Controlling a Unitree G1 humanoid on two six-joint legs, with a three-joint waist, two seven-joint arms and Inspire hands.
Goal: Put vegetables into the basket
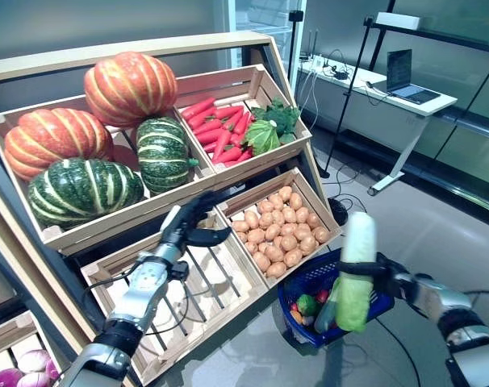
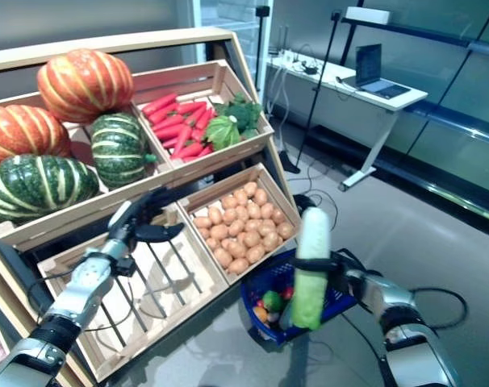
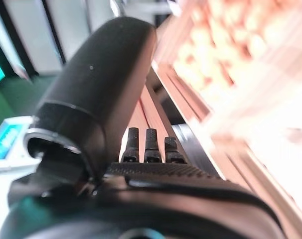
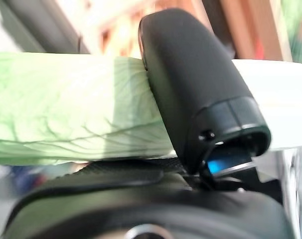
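With my right hand clamped round the cabbage, held upright over the basket, I'd tilt it flat and lower before letting go, clear of the veg inside. Left hand idle, fingers loose, at the empty crate.

- A wooden display rack fills the left half of the frame, its crates tilted toward the viewer.
- A slatted crate sits in the rack's lower row, at lower centre.
- A white desk stands at upper right, on a grey floor.
- An open laptop rests on the desk's right part, with a tangle of cables on its left end.
- A white box lies on a dark shelf above the desk.
- A black pole stand rises at top centre, behind the rack.
- Loose black cables trail on the floor under the desk.
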